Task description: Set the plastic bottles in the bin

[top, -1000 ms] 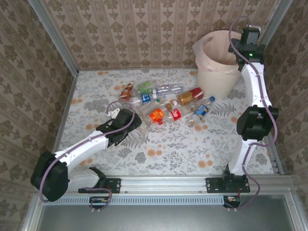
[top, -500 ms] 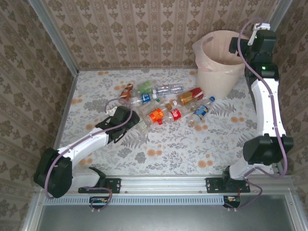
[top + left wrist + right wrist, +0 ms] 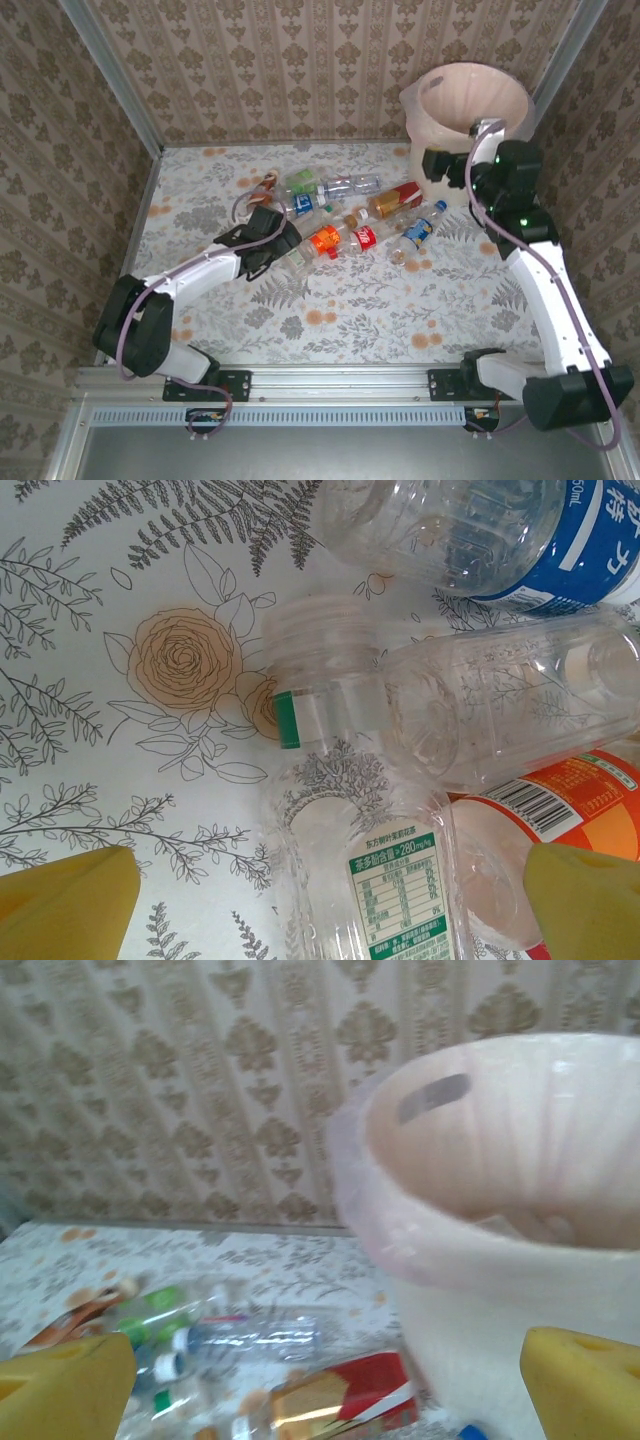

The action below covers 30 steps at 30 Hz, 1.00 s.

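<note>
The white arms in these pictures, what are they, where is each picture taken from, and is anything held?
They are two robot arms bolted to the near edge of a flowered table. The overhead picture looks down from behind them: the left arm reaches to a pile of crushed plastic bottles, the right arm is near the lined bin. The other two come from cameras on the wrists; the yellow shapes at the bottom corners are each arm's own jaws. The left one looks at bottles, the right at the bin. Both pairs of jaws are open and hold nothing.
</note>
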Tool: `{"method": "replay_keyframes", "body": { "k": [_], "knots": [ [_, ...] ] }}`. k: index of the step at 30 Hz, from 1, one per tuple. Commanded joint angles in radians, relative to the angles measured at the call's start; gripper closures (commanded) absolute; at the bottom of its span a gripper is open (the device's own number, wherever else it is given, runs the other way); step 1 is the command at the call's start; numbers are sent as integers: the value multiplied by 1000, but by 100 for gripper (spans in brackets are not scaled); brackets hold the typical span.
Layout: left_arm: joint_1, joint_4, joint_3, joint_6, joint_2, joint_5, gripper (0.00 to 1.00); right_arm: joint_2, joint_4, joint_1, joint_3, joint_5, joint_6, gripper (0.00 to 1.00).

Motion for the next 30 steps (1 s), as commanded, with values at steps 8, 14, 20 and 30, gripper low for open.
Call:
{"method": "replay_keyframes", "body": {
  "k": [8, 14, 20, 30],
  "knots": [
    [-24, -35, 103, 29, 110, -5, 0, -135, 45, 117, -172, -38, -1, 0],
    [-29, -50, 148, 65, 178, -6, 6, -132, 37, 141, -176, -22, -10, 0],
    [-32, -43, 130, 50, 205, -9, 24, -138, 29, 146, -180, -11, -25, 0],
    [-24, -33, 127, 53, 261, -5, 35, -112, 36, 155, -184, -14, -26, 0]
  ]
}}
